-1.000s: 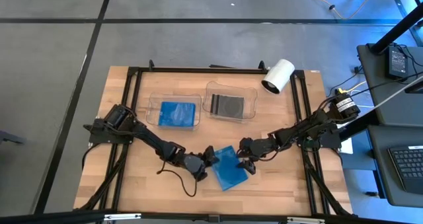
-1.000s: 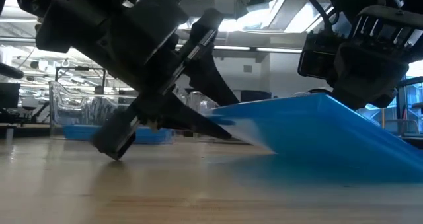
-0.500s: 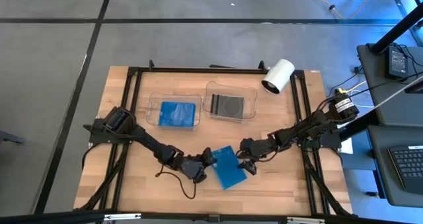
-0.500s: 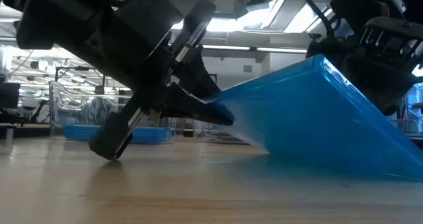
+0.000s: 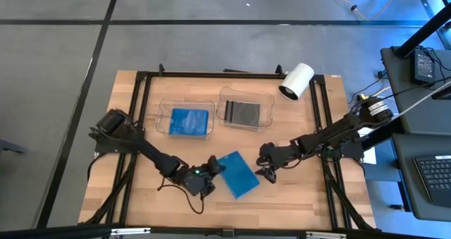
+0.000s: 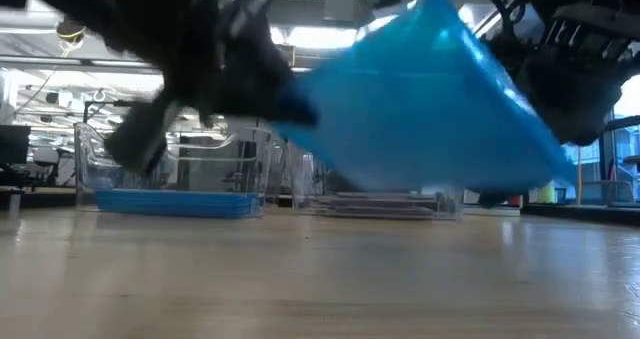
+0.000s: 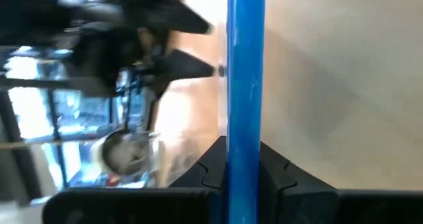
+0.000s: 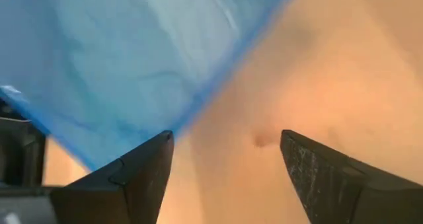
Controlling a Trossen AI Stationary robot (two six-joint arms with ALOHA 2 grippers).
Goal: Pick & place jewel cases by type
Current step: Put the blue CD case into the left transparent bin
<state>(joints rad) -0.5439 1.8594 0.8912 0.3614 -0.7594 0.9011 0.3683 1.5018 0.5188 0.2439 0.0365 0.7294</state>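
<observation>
A bright blue jewel case hangs in the air over the table's near middle, held by my left gripper, which is shut on it. In the low view the case is tilted and clear of the wood. My right gripper stands open just right of the case and touches nothing; its wrist view shows the blue case beyond the spread fingers. Another blue case lies in the left clear tray, and a dark case lies in the right clear tray. My left gripper pinches the blue case between its two fingers, one on each flat face, at the edge that faces the table's left. The fingers come about level from the table's left. The case is lifted clear of the table and tilted.
Two clear shallow trays sit side by side toward the far edge. A white cylinder lies at the far right corner. A black frame runs along the table's sides. Bare wood lies near the front right.
My left gripper has raised the blue case: first its left edge tipped up while the right edge stayed on the wood, then the whole case came clear and shifted a little toward the table's left. My right gripper has stayed open beside it.
</observation>
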